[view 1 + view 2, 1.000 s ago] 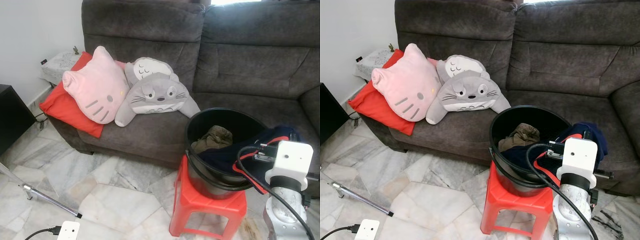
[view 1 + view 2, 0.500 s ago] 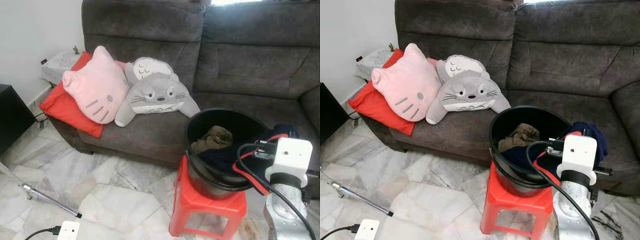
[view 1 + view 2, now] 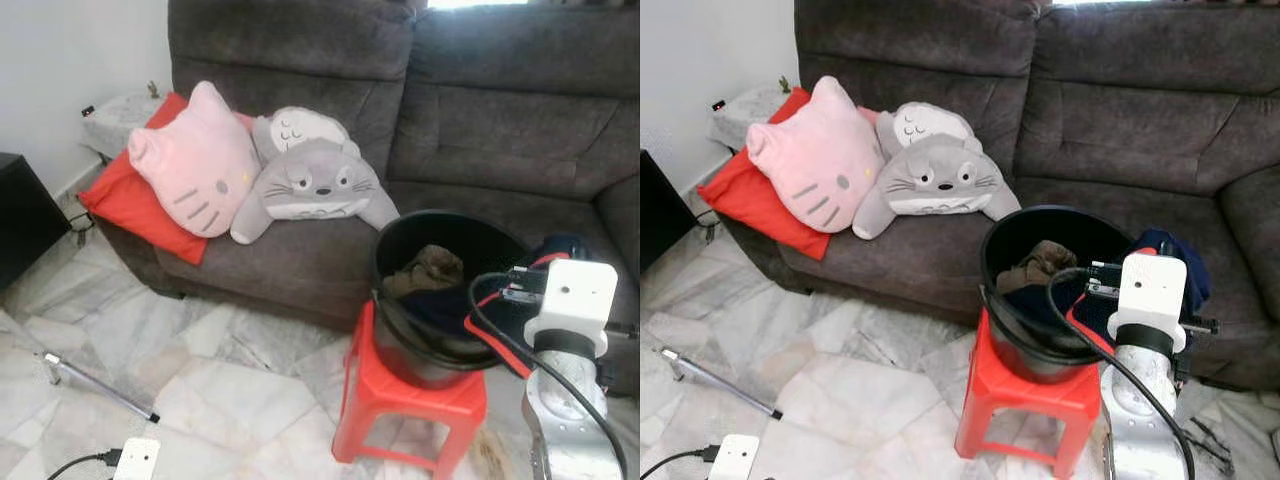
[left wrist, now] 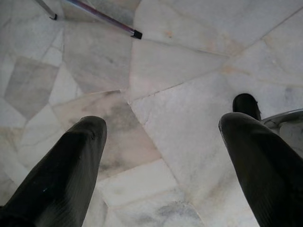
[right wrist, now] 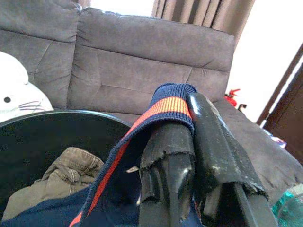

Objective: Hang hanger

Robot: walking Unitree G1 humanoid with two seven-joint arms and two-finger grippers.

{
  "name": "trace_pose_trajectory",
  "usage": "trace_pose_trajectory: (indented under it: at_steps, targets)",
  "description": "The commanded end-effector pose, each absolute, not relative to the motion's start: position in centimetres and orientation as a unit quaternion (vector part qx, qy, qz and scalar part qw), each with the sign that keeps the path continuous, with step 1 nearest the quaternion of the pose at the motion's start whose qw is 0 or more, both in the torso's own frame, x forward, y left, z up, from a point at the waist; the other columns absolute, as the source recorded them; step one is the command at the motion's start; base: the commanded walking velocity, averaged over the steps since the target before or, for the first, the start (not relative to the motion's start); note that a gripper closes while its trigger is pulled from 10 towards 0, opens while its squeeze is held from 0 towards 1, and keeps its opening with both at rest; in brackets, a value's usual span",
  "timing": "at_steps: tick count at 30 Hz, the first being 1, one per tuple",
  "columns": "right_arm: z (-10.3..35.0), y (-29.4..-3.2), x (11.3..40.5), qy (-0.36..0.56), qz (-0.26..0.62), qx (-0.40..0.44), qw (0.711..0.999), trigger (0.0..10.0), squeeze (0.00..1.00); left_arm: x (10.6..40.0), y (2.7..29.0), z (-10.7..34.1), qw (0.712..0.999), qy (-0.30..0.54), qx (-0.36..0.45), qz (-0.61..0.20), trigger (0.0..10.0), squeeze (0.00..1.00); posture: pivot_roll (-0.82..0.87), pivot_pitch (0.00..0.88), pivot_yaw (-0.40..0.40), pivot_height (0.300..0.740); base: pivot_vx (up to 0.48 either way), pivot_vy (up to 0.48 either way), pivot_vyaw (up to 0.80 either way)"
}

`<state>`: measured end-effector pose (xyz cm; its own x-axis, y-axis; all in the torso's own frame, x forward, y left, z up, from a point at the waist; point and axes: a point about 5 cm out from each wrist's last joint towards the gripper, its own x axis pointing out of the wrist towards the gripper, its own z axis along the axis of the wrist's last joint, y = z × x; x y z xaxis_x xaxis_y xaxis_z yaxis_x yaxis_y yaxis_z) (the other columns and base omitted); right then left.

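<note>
Garment point(image 5: 163, 108), navy with an orange stripe, sits pinched in my right jaws point(image 5: 189, 142) over the rim of the black bucket point(image 3: 1012, 350); I see no hanger itself. A khaki cloth point(image 3: 1035, 266) lies inside. The bucket stands on a red stool point(image 3: 985, 405) before the grey sofa point(image 3: 1120, 120). My left jaws point(image 4: 161, 142) hang spread above the marble floor point(image 4: 180, 61).

Soft daylight fills the room, evenly bright and without hard shadows. The window point(image 5: 279, 42) behind the sofa point(image 3: 1110, 120) is blown out to pure white. Both head views look slightly blurred, while the close black fingers point(image 4: 61, 179) sit softly out of focus.
</note>
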<state>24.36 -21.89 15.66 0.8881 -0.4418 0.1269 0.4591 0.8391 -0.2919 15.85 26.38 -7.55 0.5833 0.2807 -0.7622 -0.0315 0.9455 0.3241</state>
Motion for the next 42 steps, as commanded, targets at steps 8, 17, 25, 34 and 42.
trace_pose_trajectory:
  at_steps: [8, 17, 25, 34, 42]
  targets:
    - [16.04, -21.9, 24.67, -0.032, -0.231, -0.163, 0.959, 10.0, 0.0, 15.53, 26.65, -7.61, 0.876, 0.453, 0.137, 0.095, 10.0, 0.0, -0.19, 0.018, 0.027, 0.74, -0.257, 0.0, 0.0]
    - [16.21, -21.96, 24.83, -0.035, -0.23, -0.167, 0.958, 10.0, 0.0, 15.65, 26.6, -7.58, 0.877, 0.451, 0.137, 0.093, 10.0, 0.0, -0.19, 0.025, 0.028, 0.74, -0.259, 0.0, 0.0]
    - [16.32, -21.79, 25.06, -0.037, -0.224, -0.173, 0.959, 10.0, 0.0, 15.72, 26.54, -7.57, 0.877, 0.451, 0.136, 0.093, 10.0, 0.0, -0.19, 0.028, 0.027, 0.74, -0.259, 0.0, 0.0]
    - [16.39, -21.73, 25.16, -0.037, -0.22, -0.182, 0.958, 10.0, 0.0, 15.76, 26.54, -7.56, 0.877, 0.451, 0.137, 0.091, 10.0, 0.0, -0.19, 0.032, 0.027, 0.74, -0.26, 0.0, 0.0]
    - [16.37, -21.71, 25.16, -0.038, -0.219, -0.183, 0.958, 10.0, 0.0, 15.76, 26.53, -7.56, 0.877, 0.451, 0.138, 0.089, 10.0, 0.0, -0.19, 0.033, 0.029, 0.74, -0.259, 0.0, 0.0]
